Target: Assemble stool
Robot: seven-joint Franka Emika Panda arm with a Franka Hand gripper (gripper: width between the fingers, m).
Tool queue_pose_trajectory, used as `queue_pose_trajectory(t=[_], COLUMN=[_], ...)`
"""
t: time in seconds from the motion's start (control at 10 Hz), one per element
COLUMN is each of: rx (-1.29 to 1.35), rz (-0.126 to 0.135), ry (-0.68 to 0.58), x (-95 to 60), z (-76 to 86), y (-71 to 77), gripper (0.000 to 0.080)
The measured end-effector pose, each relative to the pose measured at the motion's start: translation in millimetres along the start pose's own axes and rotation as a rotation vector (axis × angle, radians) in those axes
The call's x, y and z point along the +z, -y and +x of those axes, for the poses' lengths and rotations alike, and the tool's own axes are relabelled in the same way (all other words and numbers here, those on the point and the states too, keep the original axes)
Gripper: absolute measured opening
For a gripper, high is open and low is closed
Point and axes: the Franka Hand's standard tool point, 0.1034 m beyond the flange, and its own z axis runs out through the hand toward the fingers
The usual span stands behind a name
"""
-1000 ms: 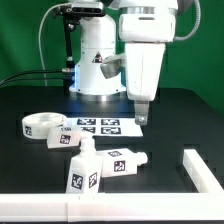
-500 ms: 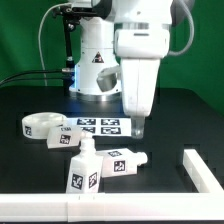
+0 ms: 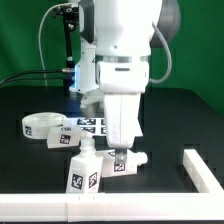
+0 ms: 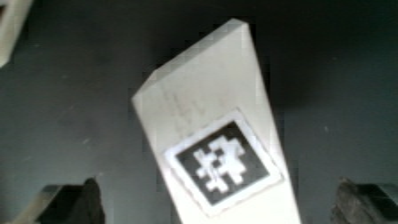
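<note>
**Open claw poised above a stool leg**

The lying leg (image 3: pixel 137 160) rests on the black table (image 3: pixel 180 120). It is a chunky white plastic bar with a square black-and-white tag (image 4: pixel 222 165) on its flat face. The gripper (image 3: pixel 121 150) hangs right over it, its fingers (image 4: pixel 68 200) spread wide to either side and not touching. Just beside it stands an upright leg (image 3: pixel 82 172). The round seat (image 3: pixel 40 127) lies toward the exterior view's left. The arm half hides the marker board (image 3: pixel 88 126), and a white corner rail (image 3: pixel 200 168) edges the table.

The white arm leans forward, its wrist pointing straight down. The gripper (image 3: pixel 121 153) hangs low, its 2 dark fingers (image 4: pixel 68 200) spread wide apart and holding nothing.
</note>
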Motion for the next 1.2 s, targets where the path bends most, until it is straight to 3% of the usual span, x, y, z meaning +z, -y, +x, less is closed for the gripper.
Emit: queue_pose_trajectory(t=[0.2,0.5,0.7,0.8,1.0,1.1,1.2], rx=[0.006,0.008,0.008,0.009,-0.022,-0.041,-0.041], rz=[0.016,0.013,0.014,0.012,0.017,-0.007,-0.011], ry=[0.0,0.0,0.0,0.0,0.029,0.025,0.028], x=[10.0,8.8,9.0,7.9,-19.2,-31.5,-39.1], z=[-3.3,-4.2,-4.2,-2.9,19.7,22.0,16.5], y=[3.2,2.2,2.3,2.0,14.2,24.8,31.3], gripper=[0.0649,0.0649,0.0381,0.0321,0.0321,0.0321,0.0321])
